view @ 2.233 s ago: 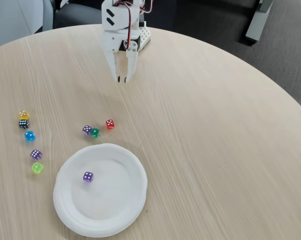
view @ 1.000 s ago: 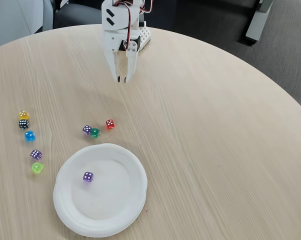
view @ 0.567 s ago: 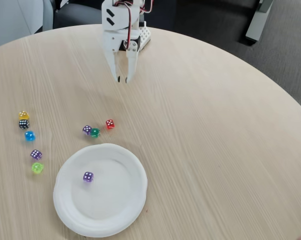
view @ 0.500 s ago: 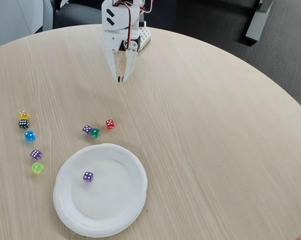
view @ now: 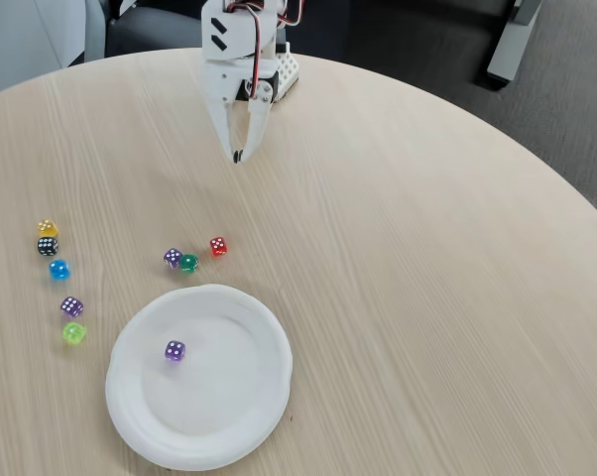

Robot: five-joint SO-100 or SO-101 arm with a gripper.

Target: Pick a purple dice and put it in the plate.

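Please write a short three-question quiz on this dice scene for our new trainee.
1. True or false: the claw is shut on a die.
2. How many purple dice lie on the table outside the plate?
3. Which die touches the purple die above the plate in the fixed view? A red, B green, C blue.

Key:
1. False; the claw hangs shut and empty, far from every die.
2. Two; that one and a second left of the plate. A third lies in the plate.
3. B, the green die.

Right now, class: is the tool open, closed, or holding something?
Tool: closed, holding nothing, poised above the table away from the dice.
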